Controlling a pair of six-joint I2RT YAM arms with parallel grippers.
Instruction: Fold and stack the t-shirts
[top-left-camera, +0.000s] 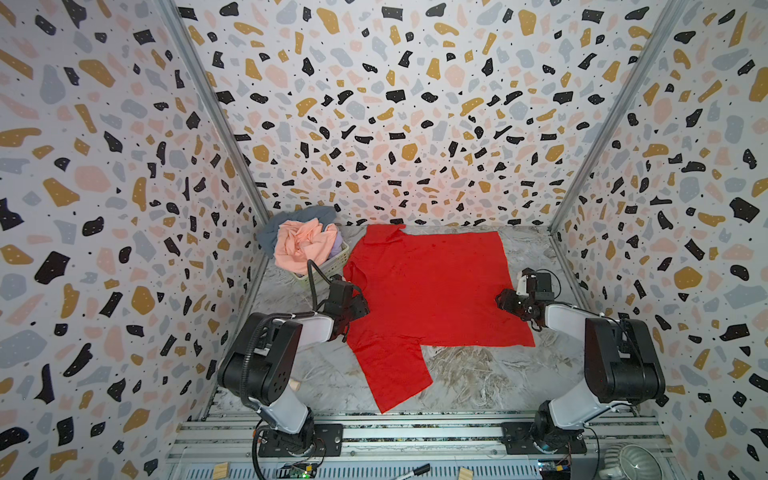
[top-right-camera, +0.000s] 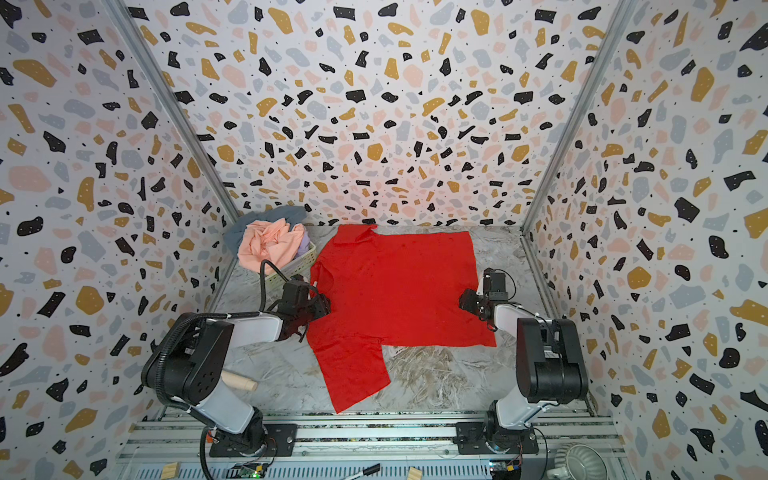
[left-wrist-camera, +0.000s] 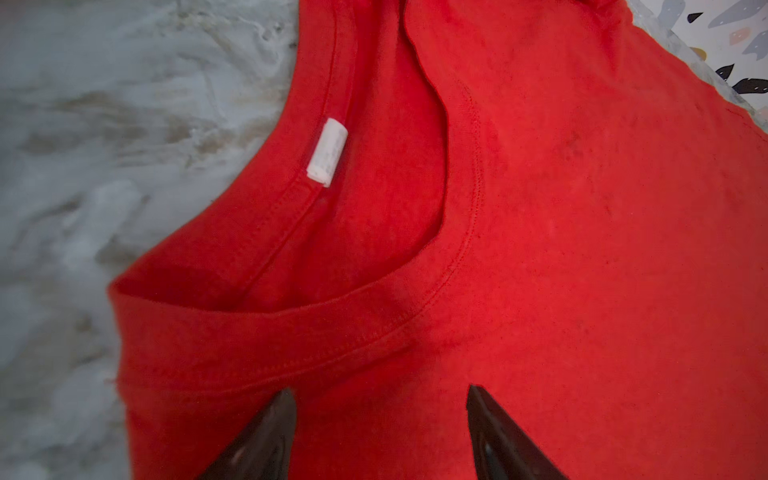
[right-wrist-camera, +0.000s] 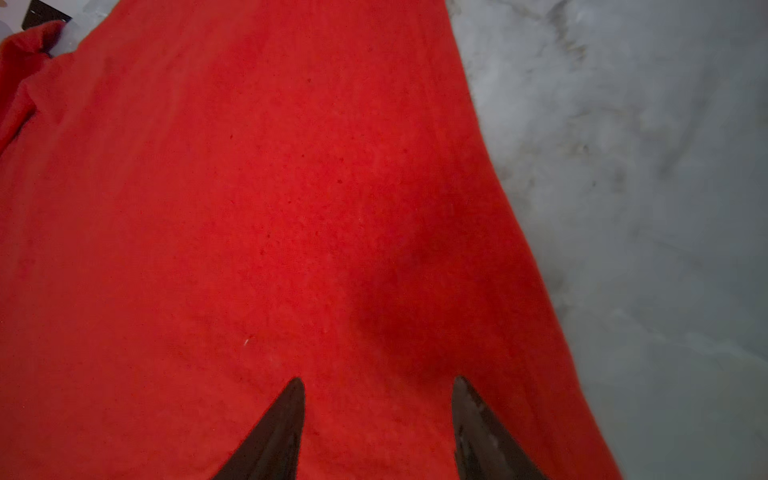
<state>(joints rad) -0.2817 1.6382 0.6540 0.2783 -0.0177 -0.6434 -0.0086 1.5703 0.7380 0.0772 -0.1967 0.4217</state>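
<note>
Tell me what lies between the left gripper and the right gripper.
Only the red t-shirt, spread out on the table; both top views show nothing else between the left gripper and right gripper.

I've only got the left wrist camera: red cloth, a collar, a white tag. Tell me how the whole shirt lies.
Observer: In both top views the red t-shirt is spread flat on the table, collar at the left, hem at the right, near sleeve pointing toward the arm bases.
Operator: Report the right gripper.
Observer: The right gripper is open above the shirt beside its hem edge, nothing between its jaws.
Operator: Name what's left to fold.
Observer: A peach-pink shirt and a grey-blue shirt sit heaped in the basket at the back left corner.
</note>
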